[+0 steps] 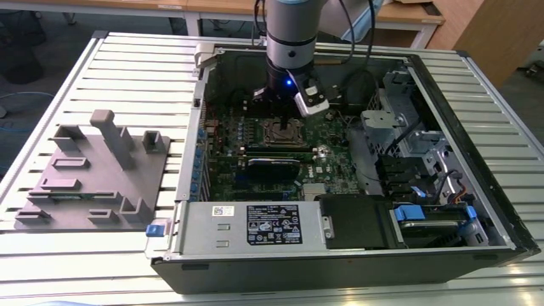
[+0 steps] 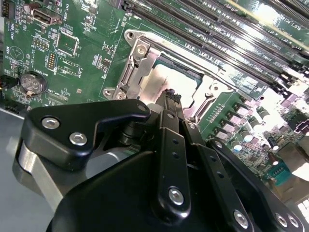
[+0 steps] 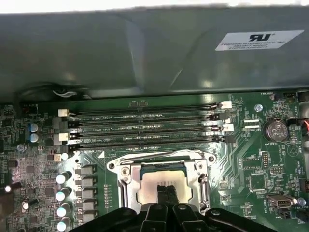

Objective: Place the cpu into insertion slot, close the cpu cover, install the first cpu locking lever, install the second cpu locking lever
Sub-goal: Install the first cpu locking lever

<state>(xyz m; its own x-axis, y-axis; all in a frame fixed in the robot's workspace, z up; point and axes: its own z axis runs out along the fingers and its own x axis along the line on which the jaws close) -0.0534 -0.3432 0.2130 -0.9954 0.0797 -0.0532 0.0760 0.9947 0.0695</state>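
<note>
My black gripper (image 3: 167, 189) hangs low over the green motherboard (image 2: 77, 58), its slim fingers (image 2: 170, 104) pressed together with nothing between them, tips right over the dull silver-grey square cpu (image 3: 161, 180); the cpu lies seated in the dark square insertion slot (image 3: 163, 168); the silvery metal frame cpu cover (image 3: 164, 186) lies down around it; just beyond run the long black memory slots (image 3: 145, 126); farther stands the grey case wall (image 3: 145, 53); the open case (image 1: 340, 268) sits on a slatted table (image 1: 136, 70).
</note>
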